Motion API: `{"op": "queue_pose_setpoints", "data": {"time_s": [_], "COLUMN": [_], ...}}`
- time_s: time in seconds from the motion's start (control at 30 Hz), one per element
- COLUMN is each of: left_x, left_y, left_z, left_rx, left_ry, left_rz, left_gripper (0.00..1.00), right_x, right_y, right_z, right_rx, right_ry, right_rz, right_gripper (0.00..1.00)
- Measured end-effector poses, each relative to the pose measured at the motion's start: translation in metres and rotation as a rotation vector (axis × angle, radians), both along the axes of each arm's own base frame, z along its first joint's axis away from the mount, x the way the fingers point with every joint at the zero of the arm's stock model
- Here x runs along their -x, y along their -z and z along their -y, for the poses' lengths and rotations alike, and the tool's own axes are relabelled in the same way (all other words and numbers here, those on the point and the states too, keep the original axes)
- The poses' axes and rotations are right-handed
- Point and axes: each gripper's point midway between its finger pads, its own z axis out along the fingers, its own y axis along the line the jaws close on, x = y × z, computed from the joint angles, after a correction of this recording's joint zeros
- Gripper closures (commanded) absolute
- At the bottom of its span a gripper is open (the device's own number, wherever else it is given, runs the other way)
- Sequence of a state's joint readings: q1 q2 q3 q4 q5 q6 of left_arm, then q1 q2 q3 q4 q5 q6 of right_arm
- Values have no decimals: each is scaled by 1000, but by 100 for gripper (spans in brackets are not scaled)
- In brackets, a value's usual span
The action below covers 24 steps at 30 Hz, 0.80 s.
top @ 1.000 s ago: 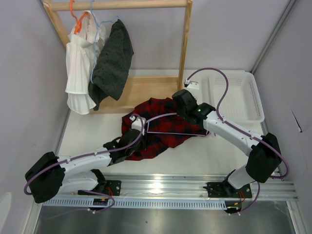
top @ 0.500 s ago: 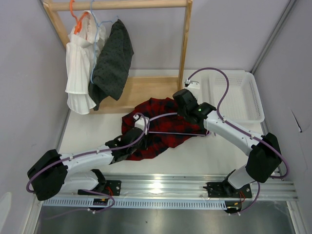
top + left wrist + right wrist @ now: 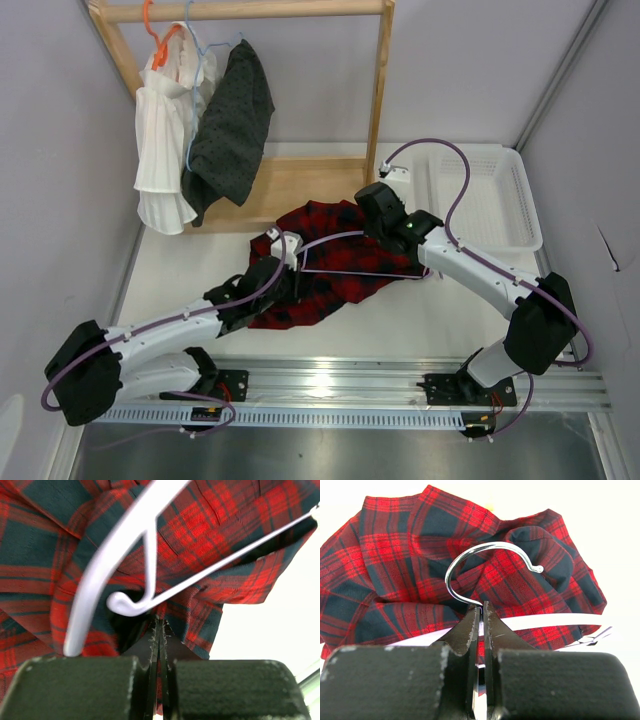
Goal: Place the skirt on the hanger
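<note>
The red-and-black checked skirt (image 3: 325, 222) lies bunched on the white table between the two arms. The thin lilac hanger (image 3: 350, 272) lies across it, one arm partly tucked into the cloth. My left gripper (image 3: 296, 270) is at the skirt's near left edge, its jaws pressed together with a fold of skirt (image 3: 210, 525) between them (image 3: 160, 622); the hanger's end (image 3: 100, 565) is just above. My right gripper (image 3: 368, 238) is shut (image 3: 481, 609) on the stem of the hanger's metal hook (image 3: 490, 543), over the skirt (image 3: 395, 545).
A wooden clothes rack (image 3: 378, 90) stands at the back left. It holds a white pleated garment (image 3: 165, 140) on an orange hanger and a dark dotted garment (image 3: 230, 125) on a pale blue hanger. A white basket (image 3: 490, 200) sits at the back right. Walls close both sides.
My left arm has shifted, its elbow swinging left and its wrist edging further onto the skirt's left edge. The right arm and the hanger have stayed put.
</note>
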<state>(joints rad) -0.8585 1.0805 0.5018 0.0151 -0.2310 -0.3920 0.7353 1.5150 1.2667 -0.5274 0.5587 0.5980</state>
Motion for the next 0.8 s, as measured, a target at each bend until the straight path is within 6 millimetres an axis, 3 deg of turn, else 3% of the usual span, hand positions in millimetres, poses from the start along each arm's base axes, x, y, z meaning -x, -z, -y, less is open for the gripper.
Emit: {"op": "queue_pose_setpoints", "data": {"time_s": [0.2, 0.53, 0.8], "left_x": [-6, -5, -7], "left_y": [-12, -4, -13], "left_z": [-8, -22, -25], "left_rx": [67, 137, 195], "left_ry": [-26, -60, -61], "left_rz": [4, -51, -47], "left_gripper": [100, 100, 100], "right_x": [0, 3, 2], "right_y": [0, 4, 3], "right_z": [0, 5, 8], "right_rx": [2, 20, 32], "right_ry": [0, 6, 18], "right_rz": [-2, -17, -13], "right_gripper": [100, 100, 100]}}
